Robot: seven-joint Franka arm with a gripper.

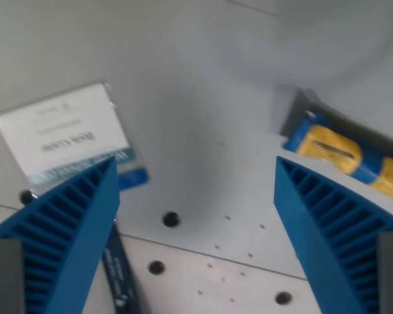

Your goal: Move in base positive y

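While the gripper [195, 171] hangs wide apart and grasps nothing, its two blue ribbed fingers [72, 229] frame a grey table [196, 118]. One white name card [62, 134] lies at the wrist view's left, one yellow-and-blue tube [344, 154] at its right.

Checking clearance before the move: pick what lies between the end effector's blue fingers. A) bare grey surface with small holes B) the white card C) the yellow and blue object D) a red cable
A: the end effector is open, with only grey surface between its fingers; the white card sits at the wrist view's left, the yellow and blue object at its right.
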